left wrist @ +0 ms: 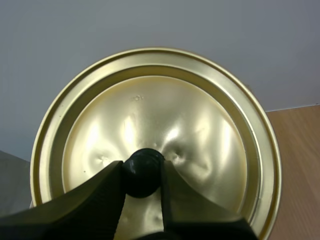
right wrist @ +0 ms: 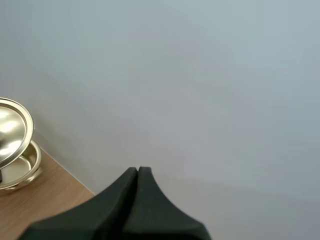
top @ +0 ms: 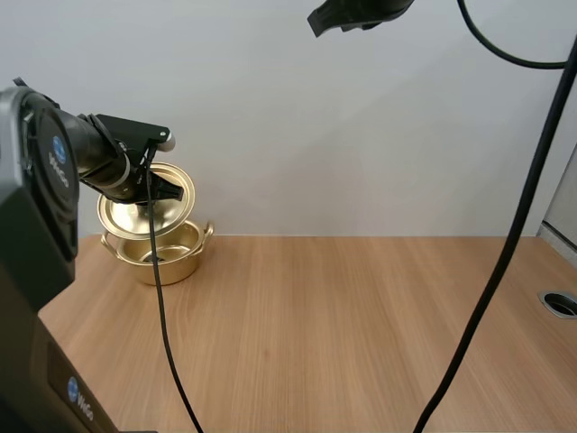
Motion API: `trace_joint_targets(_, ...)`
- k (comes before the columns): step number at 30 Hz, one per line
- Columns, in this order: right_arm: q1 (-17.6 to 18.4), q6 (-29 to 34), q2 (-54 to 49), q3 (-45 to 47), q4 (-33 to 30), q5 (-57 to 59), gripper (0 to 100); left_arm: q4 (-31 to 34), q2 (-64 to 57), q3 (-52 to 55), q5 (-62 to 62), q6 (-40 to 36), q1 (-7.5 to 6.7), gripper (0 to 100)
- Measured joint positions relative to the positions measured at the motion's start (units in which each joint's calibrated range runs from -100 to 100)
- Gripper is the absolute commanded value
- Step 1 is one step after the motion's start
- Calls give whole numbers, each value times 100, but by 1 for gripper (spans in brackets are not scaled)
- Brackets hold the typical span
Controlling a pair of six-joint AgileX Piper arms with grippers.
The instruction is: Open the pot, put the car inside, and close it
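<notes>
Gold pot (top: 167, 260) and lid (left wrist: 200, 125), black knob (left wrist: 142, 172), light wooden table (top: 343, 325).

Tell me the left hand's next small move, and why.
Probably lower the lid and set it on the pot. The left hand pinches its knob, and the lid hangs tilted over the open pot.
</notes>
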Motion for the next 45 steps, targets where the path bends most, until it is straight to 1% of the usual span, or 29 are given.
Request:
trace_joint_targets(2,0,31,-169,0,-74,7,0,-89,160,-102,18,42,0,0)
trace_joint_targets(9,0,54,-412,0,-181,359,0,-392,754,-754,953,48,0,0)
trace_joint_targets(18,0,54,-481,0,-228,409,0,-402,888,-958,1091,48,0,0)
trace_joint_targets(23,0,105,-494,0,-318,700,0,-416,1338,-1128,1421,37,0,0)
trace_joint_targets(29,0,105,-494,0,-386,751,0,-307,1599,-1140,1401,37,0,0)
trace_joint_targets(37,0,126,-494,0,-505,751,0,42,1640,-1140,1187,57,0,0)
trace_joint_targets(45,0,126,-494,0,-540,768,0,57,1694,-1140,1214,99,0,0)
